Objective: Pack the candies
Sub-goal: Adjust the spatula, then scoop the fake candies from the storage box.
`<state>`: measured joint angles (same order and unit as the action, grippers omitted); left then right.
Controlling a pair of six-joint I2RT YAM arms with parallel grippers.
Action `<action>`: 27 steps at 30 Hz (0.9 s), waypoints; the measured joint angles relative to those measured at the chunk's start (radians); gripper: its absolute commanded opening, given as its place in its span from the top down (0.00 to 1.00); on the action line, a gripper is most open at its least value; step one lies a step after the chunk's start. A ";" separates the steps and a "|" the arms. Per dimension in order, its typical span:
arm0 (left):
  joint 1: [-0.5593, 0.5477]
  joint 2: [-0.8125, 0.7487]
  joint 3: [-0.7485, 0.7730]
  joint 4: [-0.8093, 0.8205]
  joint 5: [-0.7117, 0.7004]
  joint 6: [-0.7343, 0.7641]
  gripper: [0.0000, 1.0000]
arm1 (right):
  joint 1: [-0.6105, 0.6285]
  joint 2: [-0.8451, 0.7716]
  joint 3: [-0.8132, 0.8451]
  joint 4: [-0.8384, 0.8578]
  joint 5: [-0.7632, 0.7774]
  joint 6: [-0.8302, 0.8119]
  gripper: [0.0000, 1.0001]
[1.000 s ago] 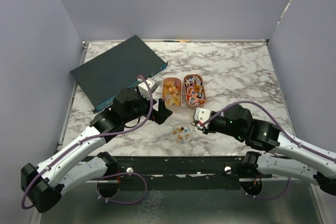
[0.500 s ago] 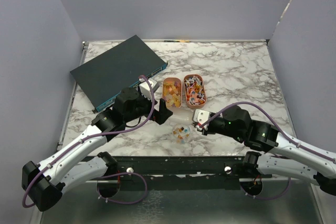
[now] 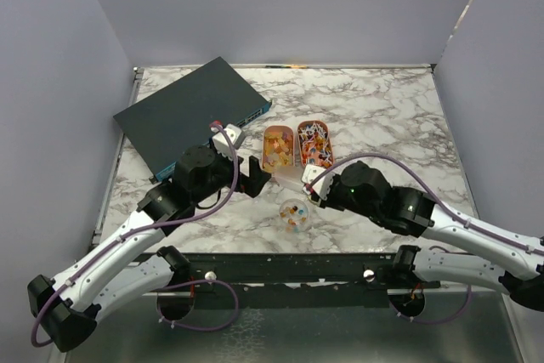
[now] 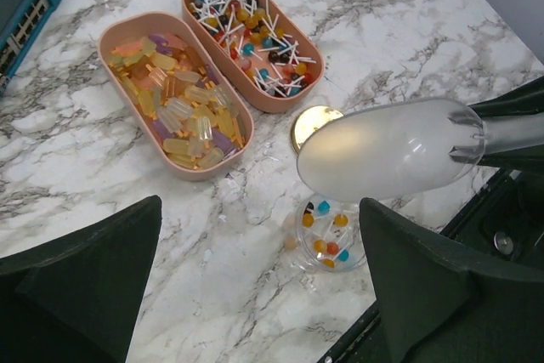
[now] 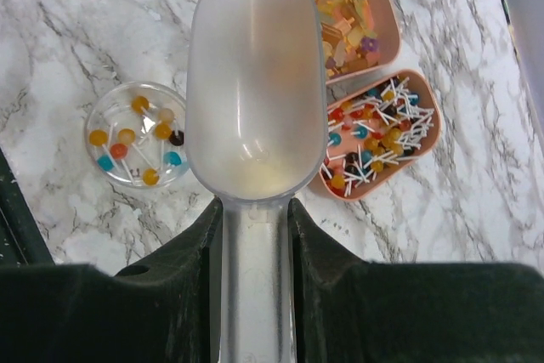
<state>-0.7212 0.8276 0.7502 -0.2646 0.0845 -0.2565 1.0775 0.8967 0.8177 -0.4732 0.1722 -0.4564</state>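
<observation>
The candies lie in two oval peach trays: orange-yellow ones (image 4: 174,99) in the left tray (image 3: 277,147), mixed stick candies (image 4: 251,31) in the right tray (image 3: 314,144). A clear round jar (image 3: 294,213) near the front edge holds several stick candies (image 5: 136,144). My right gripper (image 5: 255,227) is shut on the handle of a translucent scoop (image 5: 253,82). The scoop is empty and hovers between the jar and the trays (image 4: 387,150). My left gripper (image 4: 259,286) is open and empty, just left of the jar (image 4: 331,235). A round gold lid (image 4: 310,121) lies under the scoop.
A dark network switch (image 3: 191,112) lies at the back left, just behind my left arm. The table's front edge with a black rail (image 4: 408,329) runs just in front of the jar. Grey walls close in the table on three sides.
My right gripper has lowered the scoop slightly and turned it a little. My left gripper has shifted slightly left and back.
</observation>
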 measured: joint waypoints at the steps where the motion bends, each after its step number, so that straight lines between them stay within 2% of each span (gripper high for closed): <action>1: 0.000 -0.008 0.000 0.000 -0.010 0.000 0.01 | -0.008 0.011 0.013 -0.009 0.008 0.013 1.00; 10: 0.000 -0.073 -0.001 0.000 -0.108 0.000 0.01 | -0.143 0.146 0.160 -0.114 0.043 0.132 1.00; 19: 0.000 -0.090 -0.001 -0.007 -0.134 0.000 0.01 | -0.302 0.368 0.362 -0.295 0.047 0.274 0.99; 27: 0.000 -0.111 -0.001 -0.008 -0.146 0.000 0.01 | -0.369 0.538 0.478 -0.457 0.045 0.381 1.00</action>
<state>-0.7212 0.7162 0.7490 -0.2722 -0.0612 -0.2565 0.7090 1.4349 1.2961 -0.9298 0.2176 -0.0750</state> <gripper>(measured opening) 0.991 0.297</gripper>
